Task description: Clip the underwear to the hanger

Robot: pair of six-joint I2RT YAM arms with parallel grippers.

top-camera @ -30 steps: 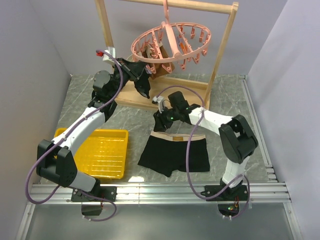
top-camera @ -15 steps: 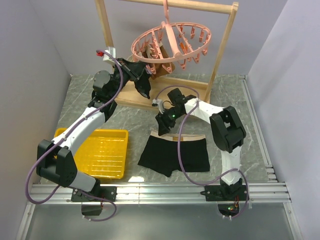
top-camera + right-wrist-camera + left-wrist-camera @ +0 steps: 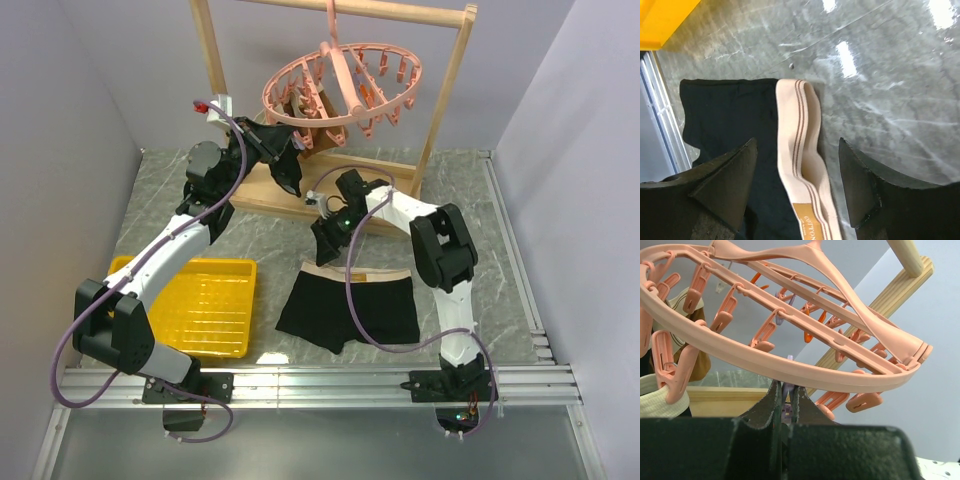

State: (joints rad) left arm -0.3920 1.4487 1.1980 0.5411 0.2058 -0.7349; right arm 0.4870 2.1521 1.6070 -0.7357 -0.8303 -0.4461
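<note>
Right jaws (image 3: 796,150): spread wide, holding nothing, pointing down at the counter (image 3: 880,70).
- The tan-pink waistband (image 3: 801,145) lies directly below the gap, not yet touched as far as I can tell.
- The band's long axis runs lengthwise through the gap, so closing would pinch it across its width.
- The band's end corner sits just past the fingertips, with black fabric under the one finger and bare counter under the other.

From above, the underwear (image 3: 350,305) lies flat, waistband away from the bases. The right jaws are over its left end, so the right arm is far nearer.

Left jaws (image 3: 785,402): closed to a slit on a lilac sliver (image 3: 785,391), which I cannot identify. They sit just under the ring of the hanger (image 3: 765,360), well above the garment.
</note>
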